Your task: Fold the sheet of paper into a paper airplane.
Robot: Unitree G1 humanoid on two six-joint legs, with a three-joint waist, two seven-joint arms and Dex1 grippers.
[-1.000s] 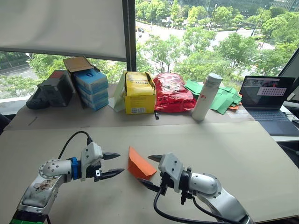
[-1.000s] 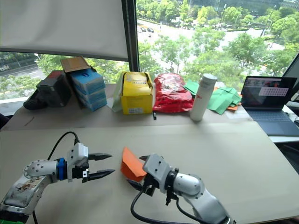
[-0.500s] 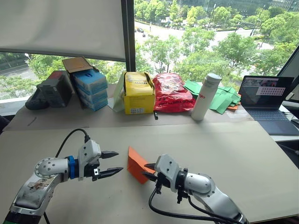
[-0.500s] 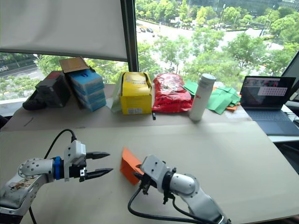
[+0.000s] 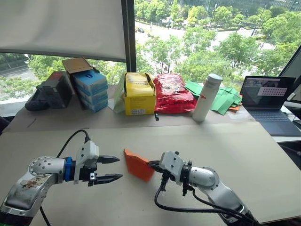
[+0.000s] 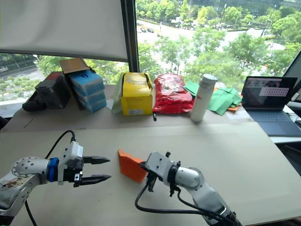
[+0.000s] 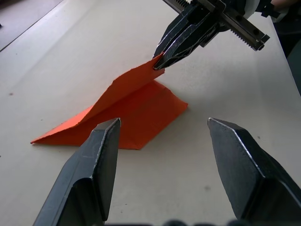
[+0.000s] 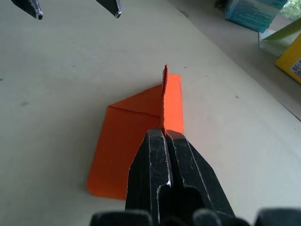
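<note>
Right tool (image 5: 151, 165): pressed together, pinching a raised flap of the orange sheet of paper (image 5: 137, 165), whose lower layers lie flat on the tabletop (image 5: 225, 146). Left tool (image 5: 115, 168): spread, hovering just beside. Step judged: mid-fold. Next: turn paper by the flap, pointed end to left tool.

beige table (image 5: 244, 155), window (image 5: 211, 37), lowered blind (image 5: 61, 26)

Office/lab: high window (image 5: 197, 42) over trees, laptop (image 5: 269, 101), supply boxes (image 5: 91, 88) on worktable (image 5: 244, 150).

folded orange sheet of paper (image 5: 138, 164), flap raised
</note>
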